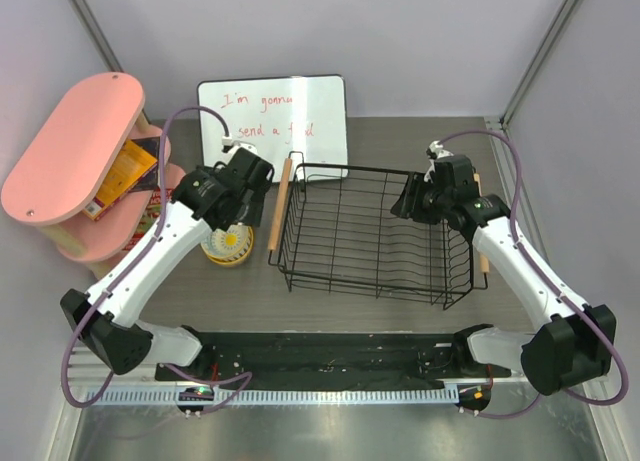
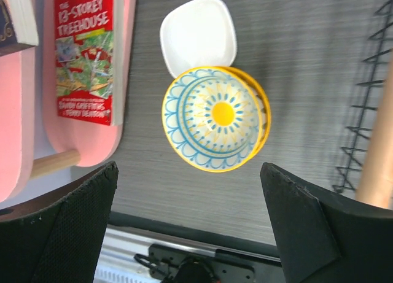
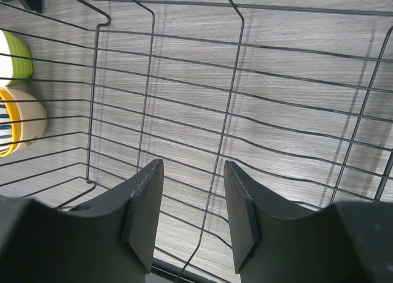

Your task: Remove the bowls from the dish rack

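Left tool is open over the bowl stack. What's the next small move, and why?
Probably move the left tool right, toward the rack's left handle: it stands wide open, gripping nothing, above the yellow patterned bowl stacked on the table, and the dish rack looks empty.

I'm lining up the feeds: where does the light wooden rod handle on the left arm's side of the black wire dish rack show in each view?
Top external: the light wooden rod handle runs nearly vertical, left of centre, along the rack's left rim.
Left wrist: at the right edge, cut off by the frame.
Right wrist: not in it.
Shared landmark: the black wire dish rack, whose wires show in all three views.
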Motion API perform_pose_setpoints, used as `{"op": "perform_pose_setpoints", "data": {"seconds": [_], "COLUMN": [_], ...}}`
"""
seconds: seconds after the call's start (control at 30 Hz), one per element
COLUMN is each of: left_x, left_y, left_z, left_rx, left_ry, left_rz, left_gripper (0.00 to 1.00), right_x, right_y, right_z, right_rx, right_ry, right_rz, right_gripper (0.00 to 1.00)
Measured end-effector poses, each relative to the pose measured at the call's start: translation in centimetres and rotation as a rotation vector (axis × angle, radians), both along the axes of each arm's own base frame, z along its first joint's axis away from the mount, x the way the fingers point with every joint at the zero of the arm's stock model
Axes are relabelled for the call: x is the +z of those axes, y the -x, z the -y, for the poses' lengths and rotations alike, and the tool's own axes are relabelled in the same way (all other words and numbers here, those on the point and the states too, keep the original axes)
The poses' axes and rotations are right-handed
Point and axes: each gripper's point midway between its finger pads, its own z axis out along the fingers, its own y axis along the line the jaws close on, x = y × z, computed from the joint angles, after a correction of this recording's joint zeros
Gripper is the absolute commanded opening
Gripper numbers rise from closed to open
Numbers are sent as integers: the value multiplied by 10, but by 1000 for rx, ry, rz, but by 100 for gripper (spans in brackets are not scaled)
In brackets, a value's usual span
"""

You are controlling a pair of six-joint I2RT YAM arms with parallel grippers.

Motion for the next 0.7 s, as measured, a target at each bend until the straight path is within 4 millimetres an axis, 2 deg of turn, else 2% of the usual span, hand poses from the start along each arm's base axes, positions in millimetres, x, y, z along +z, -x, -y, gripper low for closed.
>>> {"op": "perform_pose_setpoints", "data": {"seconds": [0.1,0.2,0.47,0.57,0.7], "left_x": [7,11,25,23,19], "left_y": [-3,-8,-20,-19,-21], "left_z": [10,28,81,93,102], "left_rx": [-21,-63,-170,-198,-217], "left_ry": [63,149,389,466,503], "left_rz": [24,33,62,80,74], "left_gripper": [98,98,96,95,95], "right_x": [-7,-19,-80,-98,-113], "right_y": [1,4,16,20,28], "right_z": [0,1,0,-11,-45], "right_rx": [-1,0,-1,19,107], "right_ry": [4,11,34,39,62], "right_rz": [-11,-33,-178,-229,-257], "right_gripper": [49,49,46,46,46]}}
